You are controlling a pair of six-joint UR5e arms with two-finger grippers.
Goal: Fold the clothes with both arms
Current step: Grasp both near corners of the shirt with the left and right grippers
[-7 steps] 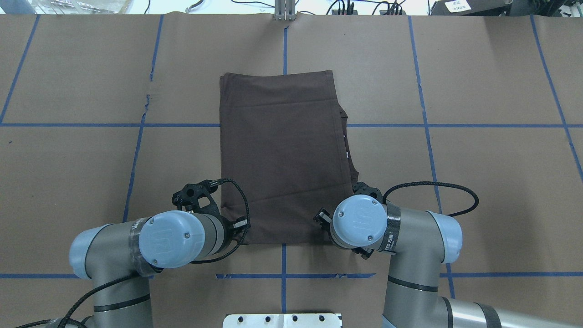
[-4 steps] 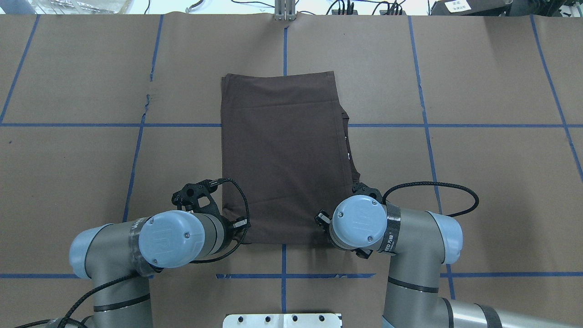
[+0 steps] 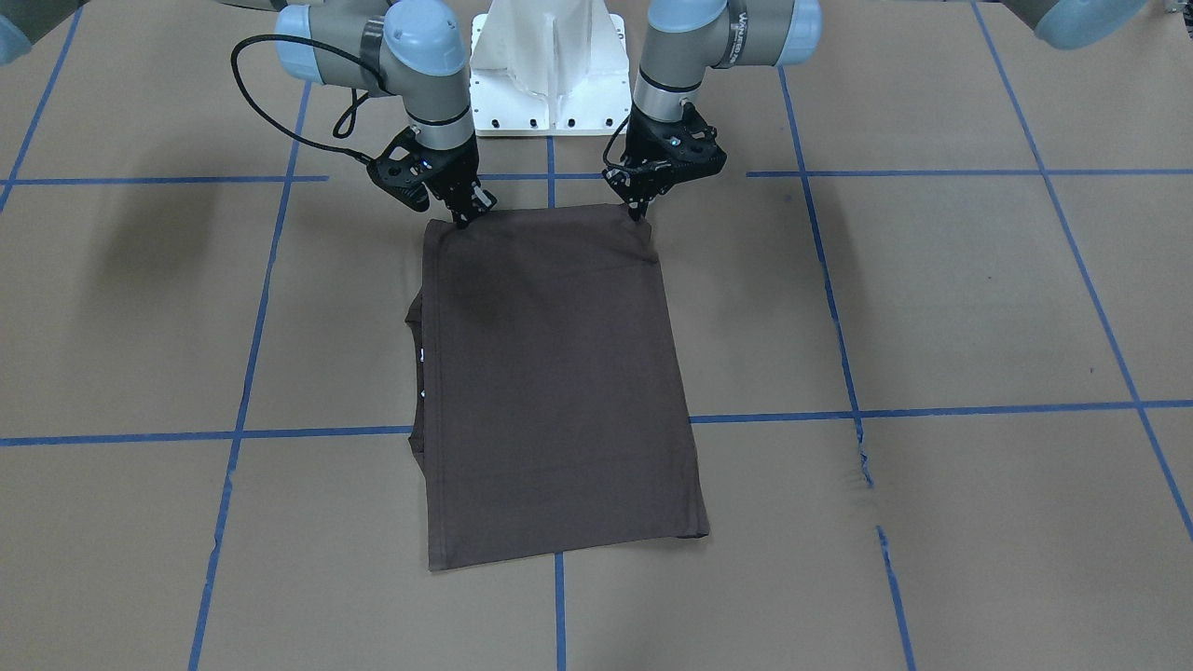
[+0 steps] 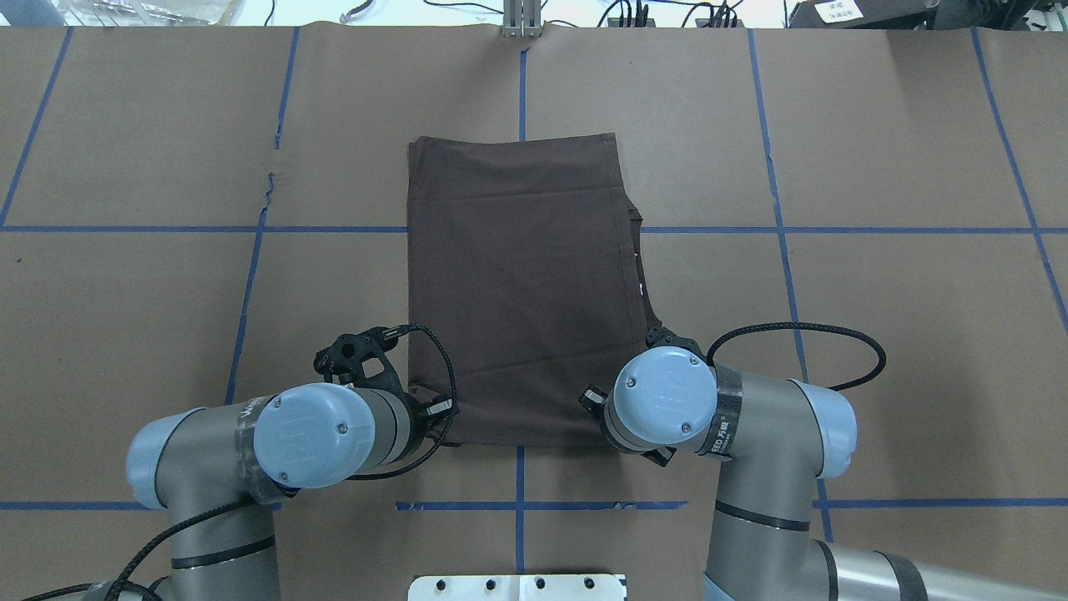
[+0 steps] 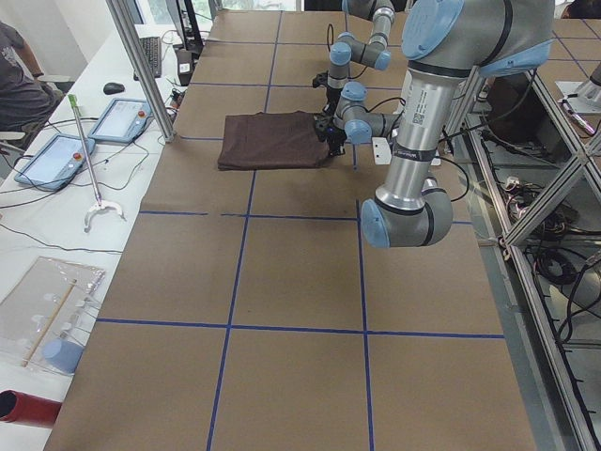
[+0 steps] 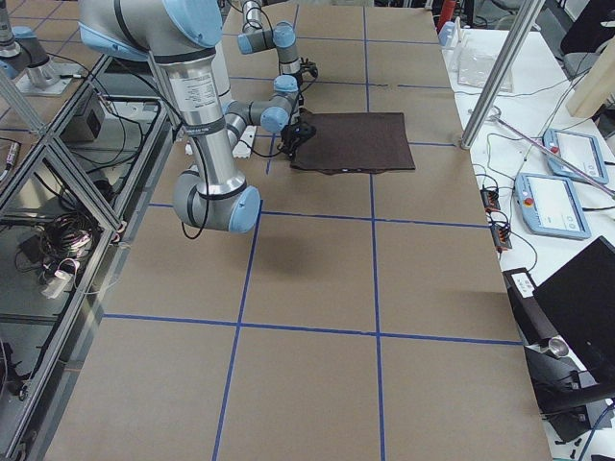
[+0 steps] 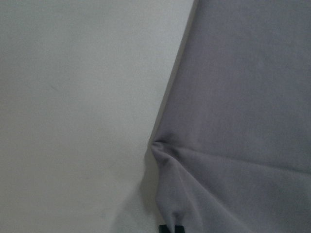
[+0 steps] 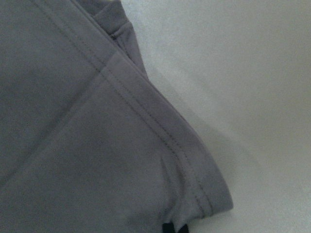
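The dark brown T-shirt [image 3: 550,373], folded into a rectangle, lies at the middle of the bench [image 3: 932,298], one short edge toward the robot's side. The left claw [image 3: 639,214] pinches one corner of that edge and the right claw [image 3: 463,220] the other, puckering the fabric.

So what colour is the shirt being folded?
The T-shirt is a plain dark brown, clearest in the overhead exterior view.

Matt soft-knit T-shirt [image 4: 517,292] on matt brown tabletop [image 4: 918,284].
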